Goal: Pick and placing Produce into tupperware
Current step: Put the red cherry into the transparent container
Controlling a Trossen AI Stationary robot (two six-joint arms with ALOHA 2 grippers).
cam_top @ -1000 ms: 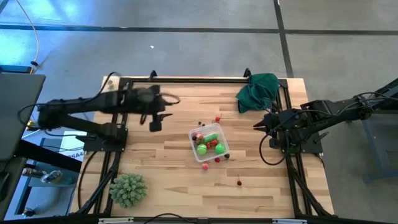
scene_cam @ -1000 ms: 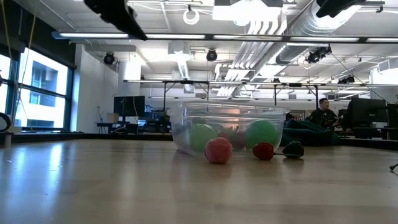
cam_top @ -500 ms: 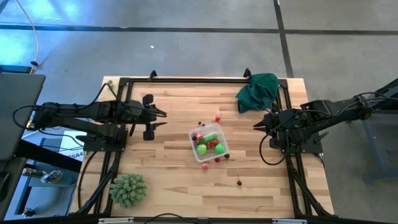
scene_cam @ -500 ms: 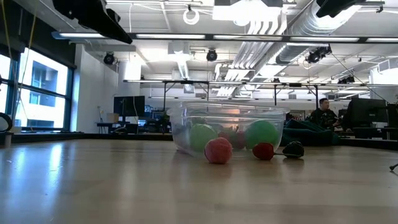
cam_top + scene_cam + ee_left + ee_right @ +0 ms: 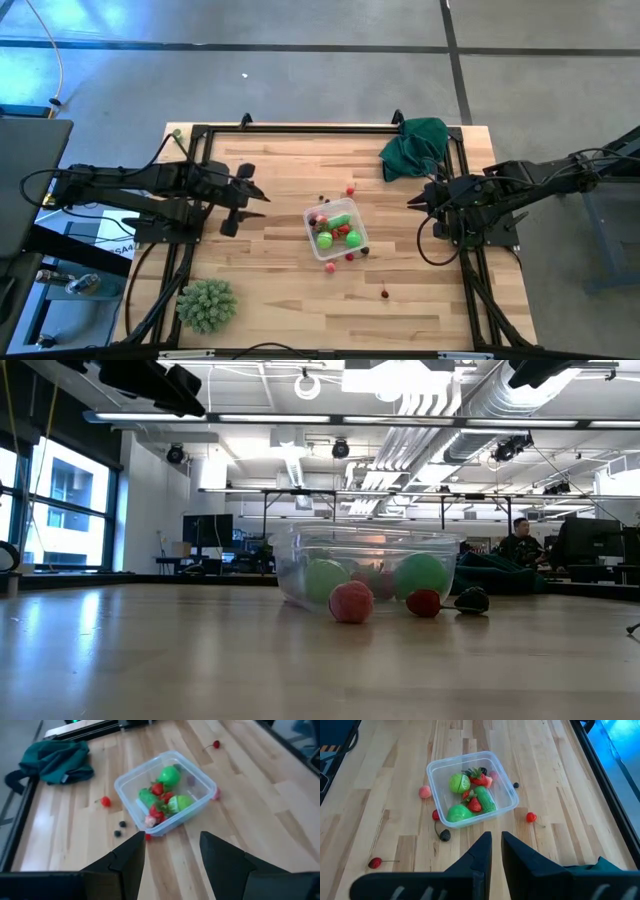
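Tupperware (image 5: 336,231) holds produce (image 5: 333,232) (several pieces scattered outside)

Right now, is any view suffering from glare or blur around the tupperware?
Low view: the tupperware is backlit by bright ceiling lights and the near table looks soft. High view: blue glare on the floor, upper left. Wrist views: evenly lit.

No legible text, label, brand, number or sign was found in any view, except on one sheet. A white sheet (image 5: 122,249) lying beside the table's left edge in the high view carries dark print, partly readable as "SA4". Screens and fittings in the room behind the table in the low view show no readable characters.
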